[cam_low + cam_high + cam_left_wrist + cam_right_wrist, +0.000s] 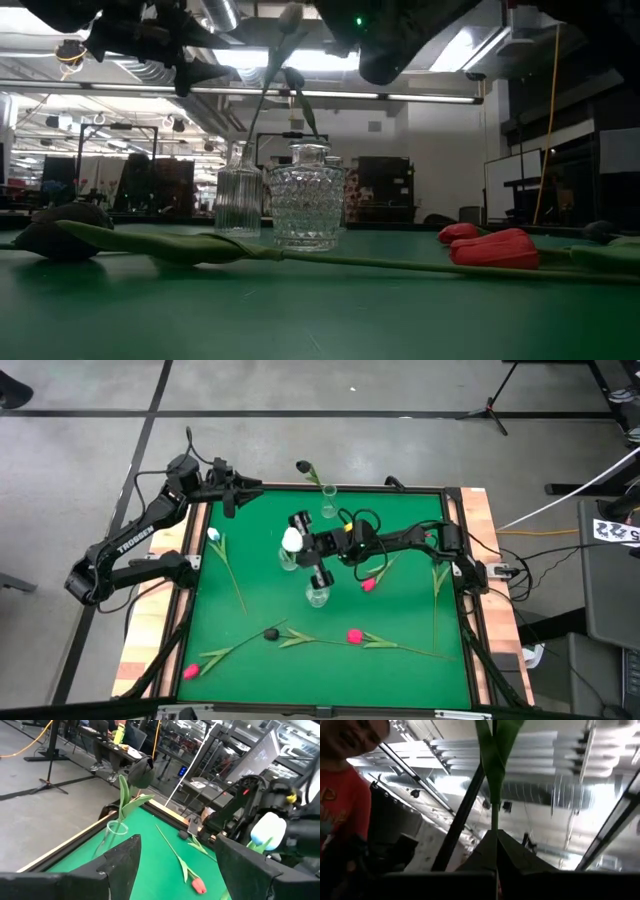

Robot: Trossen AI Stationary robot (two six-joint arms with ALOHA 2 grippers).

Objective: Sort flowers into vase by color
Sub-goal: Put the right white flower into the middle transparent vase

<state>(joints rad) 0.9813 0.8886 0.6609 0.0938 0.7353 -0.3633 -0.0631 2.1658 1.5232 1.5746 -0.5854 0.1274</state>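
Here, at the far-left corner of the green surface (400, 600), the left gripper (243, 495) hangs idle with its fingers spread apart and nothing between them. Just inside that edge lies a white tulip (214, 536), its long stem running toward the near side; a pink one (190, 672) sits at the near-left corner, and a black-headed tulip (270, 633) lies beside it toward the middle. At the far edge a slim glass vase (328, 510) already carries a black tulip (302, 466).

In the middle, the right gripper (305, 546) is clamped shut on the green stem (495, 795) of a white-headed tulip (291, 540), carrying it above a clear vase (288, 560), with the cut-glass vase (318, 596) just nearer. Whether the stem end has entered a neck cannot be told.

To the right lie two more pink-red tulips, one (368, 585) under the right arm and one (354, 635) nearer the front, plus a green stem (437, 585) by the right rim.

These flowers look very light, with thin, springy stems that would likely flex and swing when lifted; the leaves may snag on a narrow glass neck. The sensible hold seems mid-stem, below the head, leaving a free length to thread down. The glass vases look tippable if nudged.
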